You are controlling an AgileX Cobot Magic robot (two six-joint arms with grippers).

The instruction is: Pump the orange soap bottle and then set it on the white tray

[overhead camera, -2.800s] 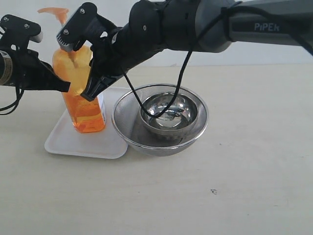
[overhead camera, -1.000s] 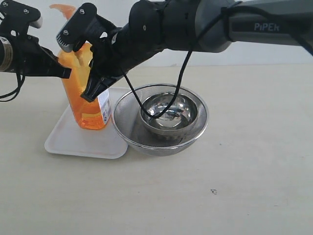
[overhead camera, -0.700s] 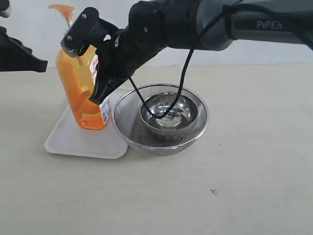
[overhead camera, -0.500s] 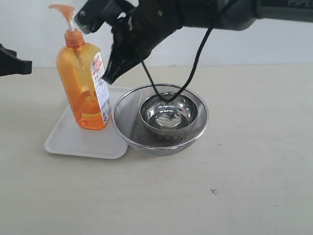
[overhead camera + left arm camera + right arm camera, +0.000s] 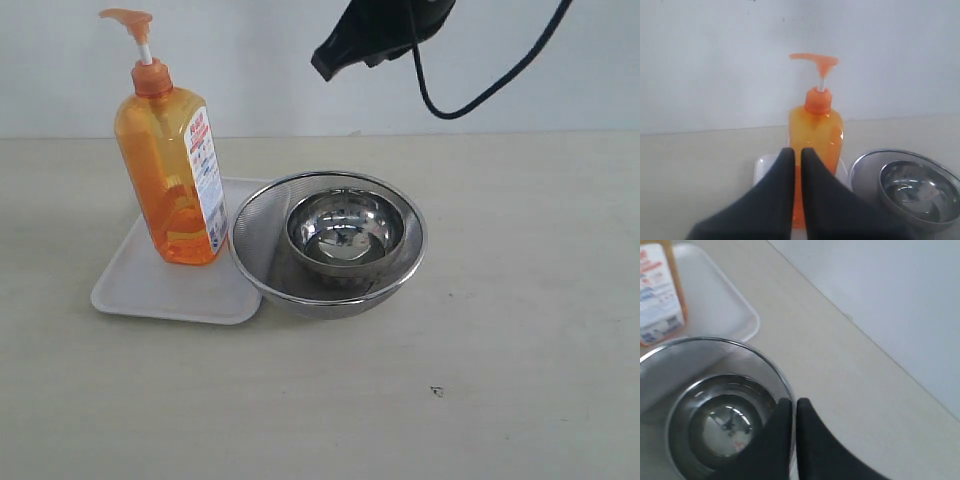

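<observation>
Exterior view shows the tall translucent orange soap bottle (image 5: 172, 175), pump head up on its thin white stem, standing upright on the flat white rectangular tray (image 5: 150, 290), just beside the round steel mesh strainer (image 5: 262, 262) that holds a shiny steel bowl (image 5: 345, 235). Nothing touches the bottle. The left gripper (image 5: 796, 152) points at it from apart, jaws pressed together on nothing; the right gripper (image 5: 793, 402), also closed and empty, hangs above the strainer. The bottle seems well filled, so probably weighty, with smooth, slippery, slightly yielding walls. Its broad body below the shoulder looks the safest hold, never the stem.
</observation>
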